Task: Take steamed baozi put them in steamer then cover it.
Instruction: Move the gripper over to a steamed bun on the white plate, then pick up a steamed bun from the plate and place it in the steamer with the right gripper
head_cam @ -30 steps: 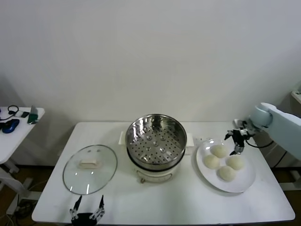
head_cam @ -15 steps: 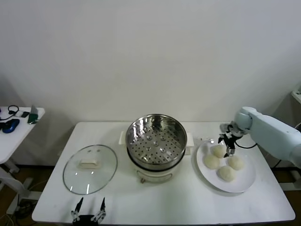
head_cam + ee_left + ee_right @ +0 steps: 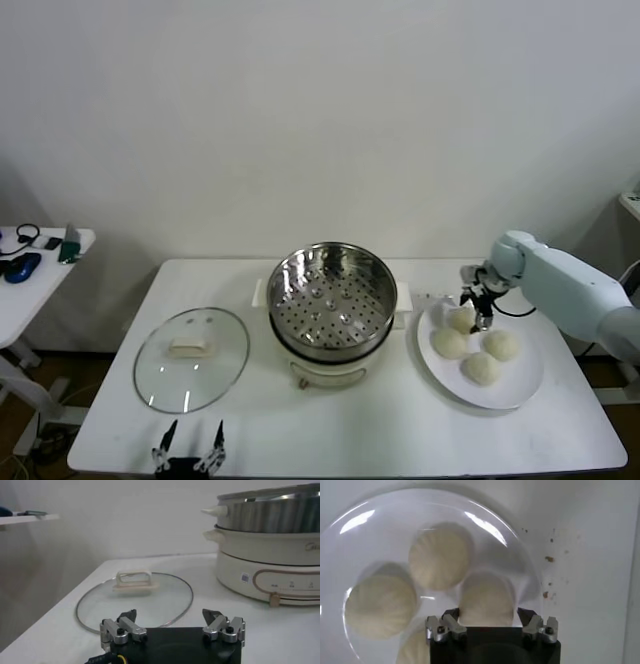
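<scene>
- The buns (image 3: 472, 343) are four, all on the white plate (image 3: 520, 392) to the right of the steamer (image 3: 332, 305); none is in the pot yet.
- They look soft, light and easily dented, so a gentle squeeze across the widest part of the sides seems safest.
- Each is a round dome with pleats meeting at the top; there is no long axis, so any approach angle from above should serve.
- The right claw (image 3: 489, 617) hangs spread open over the bun nearest the wall (image 3: 486, 600), one finger (image 3: 450, 618) on each side, not yet closed on it.
- The glass lid (image 3: 191, 357) lies flat on the table (image 3: 400, 430) left of the steamer, handle up.
- The left claw (image 3: 169, 621) waits open at the table's near edge, close to the lid.
</scene>
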Tool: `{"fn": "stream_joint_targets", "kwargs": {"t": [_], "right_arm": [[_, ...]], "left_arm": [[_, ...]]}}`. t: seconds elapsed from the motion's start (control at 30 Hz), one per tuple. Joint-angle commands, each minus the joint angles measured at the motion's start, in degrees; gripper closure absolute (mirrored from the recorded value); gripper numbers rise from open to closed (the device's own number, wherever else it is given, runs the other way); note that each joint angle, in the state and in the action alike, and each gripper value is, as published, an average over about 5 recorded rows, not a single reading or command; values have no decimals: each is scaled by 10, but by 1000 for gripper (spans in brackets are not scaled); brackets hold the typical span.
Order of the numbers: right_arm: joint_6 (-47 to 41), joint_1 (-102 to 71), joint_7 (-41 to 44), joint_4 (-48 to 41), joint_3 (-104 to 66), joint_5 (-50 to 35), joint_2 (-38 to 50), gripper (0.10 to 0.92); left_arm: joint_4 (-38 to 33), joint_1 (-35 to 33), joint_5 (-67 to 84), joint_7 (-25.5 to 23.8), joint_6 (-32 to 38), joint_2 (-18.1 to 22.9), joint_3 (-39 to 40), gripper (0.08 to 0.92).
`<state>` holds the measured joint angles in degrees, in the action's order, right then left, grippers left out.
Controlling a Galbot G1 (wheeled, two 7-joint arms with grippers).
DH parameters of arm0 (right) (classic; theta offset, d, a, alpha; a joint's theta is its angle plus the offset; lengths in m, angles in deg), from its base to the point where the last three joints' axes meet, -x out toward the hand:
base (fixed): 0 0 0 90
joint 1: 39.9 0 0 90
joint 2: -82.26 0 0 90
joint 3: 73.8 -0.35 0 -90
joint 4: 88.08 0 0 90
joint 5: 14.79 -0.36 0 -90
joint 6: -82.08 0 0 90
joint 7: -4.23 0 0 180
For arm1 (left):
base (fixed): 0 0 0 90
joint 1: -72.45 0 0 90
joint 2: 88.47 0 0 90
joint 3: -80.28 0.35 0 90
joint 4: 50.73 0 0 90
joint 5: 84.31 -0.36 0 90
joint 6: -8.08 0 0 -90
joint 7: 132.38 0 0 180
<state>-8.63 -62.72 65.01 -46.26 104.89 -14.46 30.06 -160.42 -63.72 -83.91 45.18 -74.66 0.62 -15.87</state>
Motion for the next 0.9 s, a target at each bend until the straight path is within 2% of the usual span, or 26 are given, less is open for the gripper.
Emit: {"fn": "stream_joint_targets", "kwargs": {"t": [0.03, 0.33, 0.57, 0.9], "right_arm": [[1, 4, 0, -3, -1, -7, -4, 279], [14, 78, 10, 62, 57, -39, 26, 328], [52, 260, 18, 154, 196, -95, 42, 330], [144, 533, -6, 325, 313, -184, -47, 330]], "left_arm": [[1, -1, -6, 1, 3, 2, 2, 177], [3, 0, -10, 1, 5, 3, 6, 177], [3, 1, -12, 2, 6, 3, 6, 177], [1, 3, -14, 2, 4, 0, 6, 177]]}}
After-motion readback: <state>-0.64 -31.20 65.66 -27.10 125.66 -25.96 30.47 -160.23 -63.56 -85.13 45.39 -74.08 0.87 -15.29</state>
